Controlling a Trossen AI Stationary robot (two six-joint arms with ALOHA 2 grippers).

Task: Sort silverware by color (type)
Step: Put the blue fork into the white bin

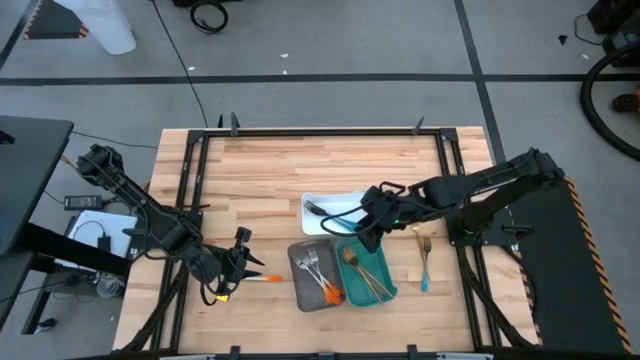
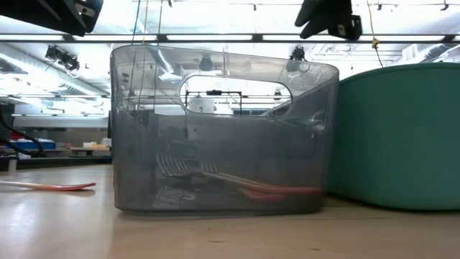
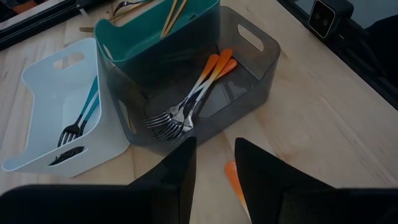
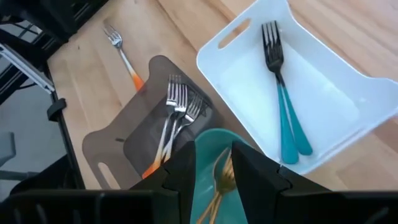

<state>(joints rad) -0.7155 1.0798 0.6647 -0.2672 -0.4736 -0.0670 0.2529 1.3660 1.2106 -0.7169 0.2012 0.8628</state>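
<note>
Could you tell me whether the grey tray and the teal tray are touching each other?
Touching. The left wrist view shows the teal tray pressed against the grey tray wall with no wood visible between them.

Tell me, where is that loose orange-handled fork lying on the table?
In the high view the orange-handled fork lies on the bare wood at the table's left, between the left gripper and the grey tray.

Grey tray (image 3: 249, 93): orange-handled forks (image 3: 193, 93), silver tines. White tray (image 4: 323, 118): teal-handled forks (image 4: 283, 99), dark tines. Teal tray (image 1: 385, 285): gold-bronze pieces (image 1: 362, 272). Loose orange-handled fork (image 4: 122, 55) and gold fork with blue tip (image 1: 424, 262) on light wood table (image 1: 270, 170).
</note>
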